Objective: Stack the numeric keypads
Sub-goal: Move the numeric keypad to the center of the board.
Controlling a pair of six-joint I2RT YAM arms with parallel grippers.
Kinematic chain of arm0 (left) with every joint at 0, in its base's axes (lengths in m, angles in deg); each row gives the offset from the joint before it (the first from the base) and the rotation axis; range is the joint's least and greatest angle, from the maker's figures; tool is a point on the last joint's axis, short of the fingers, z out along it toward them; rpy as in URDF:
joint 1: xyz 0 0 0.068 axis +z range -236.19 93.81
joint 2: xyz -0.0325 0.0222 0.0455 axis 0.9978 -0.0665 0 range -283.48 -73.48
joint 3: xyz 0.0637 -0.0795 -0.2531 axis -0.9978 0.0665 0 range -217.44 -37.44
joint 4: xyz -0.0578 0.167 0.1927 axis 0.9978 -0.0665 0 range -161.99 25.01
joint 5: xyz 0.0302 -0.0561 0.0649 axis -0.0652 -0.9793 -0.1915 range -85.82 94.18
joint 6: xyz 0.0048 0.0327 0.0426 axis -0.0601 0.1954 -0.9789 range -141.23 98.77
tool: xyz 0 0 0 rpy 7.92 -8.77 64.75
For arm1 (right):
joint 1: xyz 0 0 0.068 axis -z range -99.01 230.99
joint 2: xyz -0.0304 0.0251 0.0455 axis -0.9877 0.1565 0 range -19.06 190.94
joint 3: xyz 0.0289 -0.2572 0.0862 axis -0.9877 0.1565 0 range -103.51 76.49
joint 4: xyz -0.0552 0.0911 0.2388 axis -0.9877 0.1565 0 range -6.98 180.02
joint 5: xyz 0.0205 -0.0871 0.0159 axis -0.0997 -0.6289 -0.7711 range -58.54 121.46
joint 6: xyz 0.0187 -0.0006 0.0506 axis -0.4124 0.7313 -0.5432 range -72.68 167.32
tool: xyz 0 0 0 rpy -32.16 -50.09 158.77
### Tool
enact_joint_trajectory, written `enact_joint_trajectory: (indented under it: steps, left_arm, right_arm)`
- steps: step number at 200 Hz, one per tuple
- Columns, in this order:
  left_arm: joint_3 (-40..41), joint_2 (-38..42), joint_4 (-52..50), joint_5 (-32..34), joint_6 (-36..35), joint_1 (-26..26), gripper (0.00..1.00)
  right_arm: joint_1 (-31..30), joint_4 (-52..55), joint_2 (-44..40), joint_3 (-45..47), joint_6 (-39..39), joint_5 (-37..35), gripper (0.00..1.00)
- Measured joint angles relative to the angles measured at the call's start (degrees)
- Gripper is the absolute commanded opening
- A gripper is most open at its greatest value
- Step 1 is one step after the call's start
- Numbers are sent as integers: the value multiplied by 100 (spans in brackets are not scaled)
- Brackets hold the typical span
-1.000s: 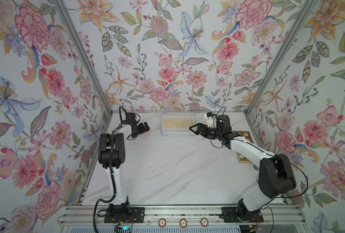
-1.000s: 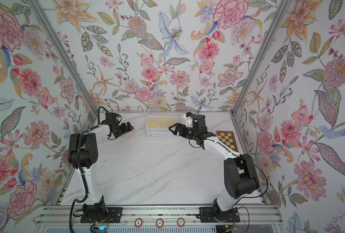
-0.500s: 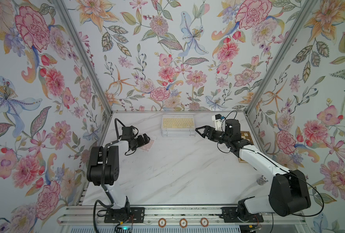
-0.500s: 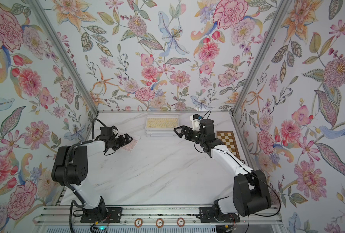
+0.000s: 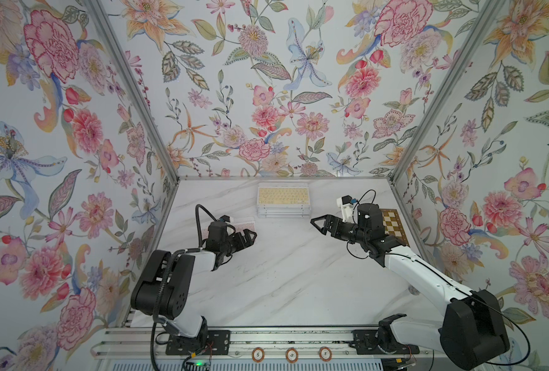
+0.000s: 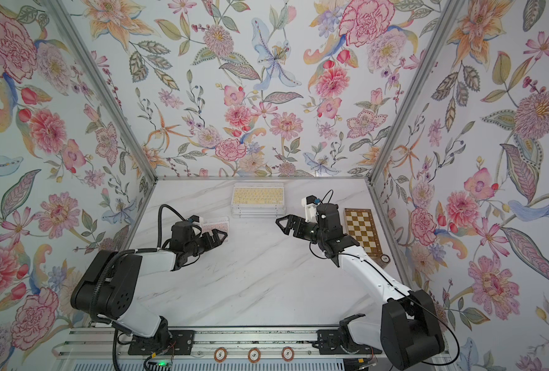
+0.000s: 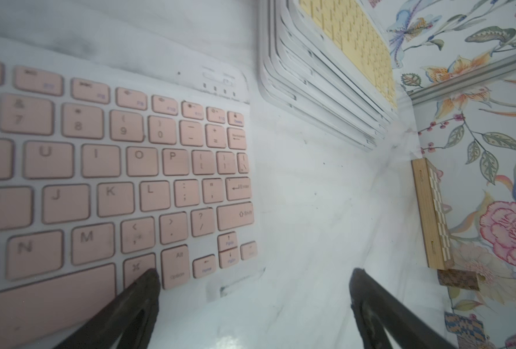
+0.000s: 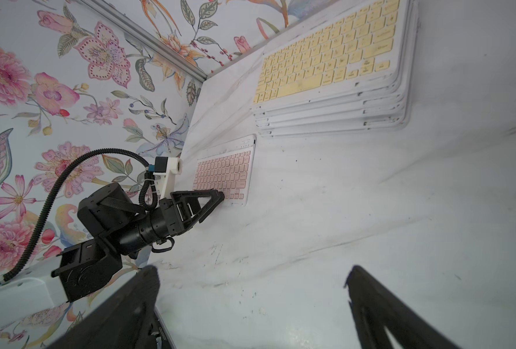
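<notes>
One pink keypad [image 5: 245,225] lies alone and flat on the marble table [image 5: 282,273], at the left side and a little nearer than the stack [image 5: 283,212]. The stack stands at the far middle with a yellow-keyed keypad [image 5: 282,196] on top. We judge that these keypads are thin, stiff and light, with a smooth plastic frame, so the loose one will slide on the marble rather than lift when it is pushed. It lies flat, so there is little gap under it. We think the best hold is across a short edge or at a corner, with one finger under the frame and one on top, on the frame and not on the keys, which can be pressed.

The left claw [image 7: 253,275] is wide open and holds nothing. In its wrist view one finger [image 7: 142,290] is over the near right corner of the pink keypad, at the lowest row of keys, and the other is over bare table; whether the finger touches the keys we cannot tell. The right claw [image 5: 316,225] is also fully open and empty, above bare table right of the middle, with the chessboard [image 5: 392,225] farther right by the wall
</notes>
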Motion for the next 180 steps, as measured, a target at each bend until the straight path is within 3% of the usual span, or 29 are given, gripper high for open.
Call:
enact_joint_trajectory:
  steps: [27,62,82,122,153,180]
  left_arm:
    - [52,260,-302,-94,262,-291,99]
    - [-376,1075,-2308,85,46,-295,100]
    - [-702,1480,-2927,155,-164,-98,99]
    - [-549,1954,-3491,136,-588,1239,99]
    - [-282,1825,-3722,61,-894,2277,99]
    - [-282,1510,-3620,-26,-975,2846,99]
  right_arm:
    - [-243,28,-74,313,-105,-168,99]
    - [-509,13,101,380,-127,-278,99]
    - [-680,-28,566,284,-125,-334,99]
    - [-1165,-61,1687,-304,-61,-367,99]
    - [-1486,-223,2603,-979,-37,-358,99]
    - [-1812,-306,3436,-1698,-42,-341,99]
